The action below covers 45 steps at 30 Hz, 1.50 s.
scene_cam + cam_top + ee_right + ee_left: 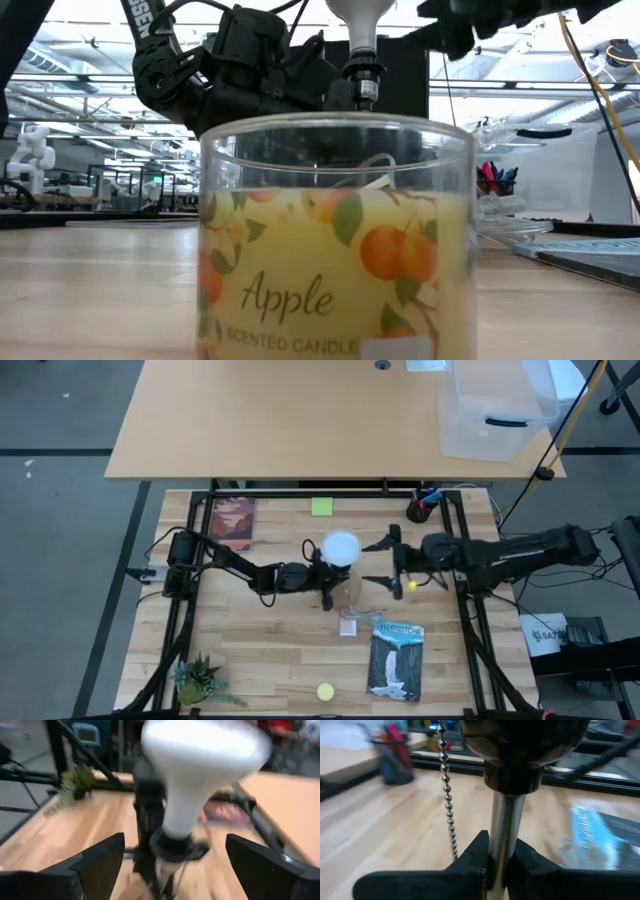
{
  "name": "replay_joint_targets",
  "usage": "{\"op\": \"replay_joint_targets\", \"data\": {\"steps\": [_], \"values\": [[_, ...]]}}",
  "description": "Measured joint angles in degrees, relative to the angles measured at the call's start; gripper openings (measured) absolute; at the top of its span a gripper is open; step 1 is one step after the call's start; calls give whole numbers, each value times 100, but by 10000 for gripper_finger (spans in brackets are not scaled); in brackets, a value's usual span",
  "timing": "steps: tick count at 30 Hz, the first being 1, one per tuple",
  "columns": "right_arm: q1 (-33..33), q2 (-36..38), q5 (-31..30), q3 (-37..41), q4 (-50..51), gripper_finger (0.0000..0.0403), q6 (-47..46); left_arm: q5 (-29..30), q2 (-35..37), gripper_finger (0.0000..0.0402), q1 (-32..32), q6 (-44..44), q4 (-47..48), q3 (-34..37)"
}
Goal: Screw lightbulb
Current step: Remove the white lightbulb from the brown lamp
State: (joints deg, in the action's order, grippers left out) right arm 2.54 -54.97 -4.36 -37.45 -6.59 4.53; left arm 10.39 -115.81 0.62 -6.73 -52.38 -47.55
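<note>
From above, the lightbulb (340, 547) stands at mid-table between the left gripper (322, 575) and the spread-open right gripper (382, 563). In the left wrist view, the fingers (477, 855) clench a metal lamp stem (506, 837) beside a bead chain (448, 802). The right wrist view shows the bulb seated in a dark socket (172, 845), untouched between wide fingers.

The candle jar (335, 240) reads "Apple Scented Candle".

Table layout as you see it from above

The lightbulb (341, 547) stands at the middle, with the left gripper (322, 574) at its left and the right gripper (389, 563) at its right; the candle jar (358, 596) is at the near edge, the pen cup (421, 510) far right.
</note>
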Motion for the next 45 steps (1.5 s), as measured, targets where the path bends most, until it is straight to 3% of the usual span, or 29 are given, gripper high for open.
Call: {"op": "replay_joint_targets", "data": {"steps": [4,9,12,16,27,33,45], "values": [[286,-593,-577,35,-640,341,-476,595,-2,31,-4,-118,9,0],[593,-1426,-2289,59,-1907,341,-415,1138,-4,31,-4,-154,18,0],[624,-1867,-2856,59,-2712,341,-172,1548,-4,31,-8,-256,26,2],[606,-2251,-2875,54,-3637,340,-82,1714,-7,31,-11,-274,28,2],[284,-2672,-2831,54,-4353,340,-257,1791,-7,30,-42,-322,31,2],[93,-2677,-2255,-142,-4347,340,-281,1782,-6,30,-44,-322,33,2],[-140,-2677,-2001,-435,-3958,331,-24,1712,-7,30,-46,-314,52,4]]}}
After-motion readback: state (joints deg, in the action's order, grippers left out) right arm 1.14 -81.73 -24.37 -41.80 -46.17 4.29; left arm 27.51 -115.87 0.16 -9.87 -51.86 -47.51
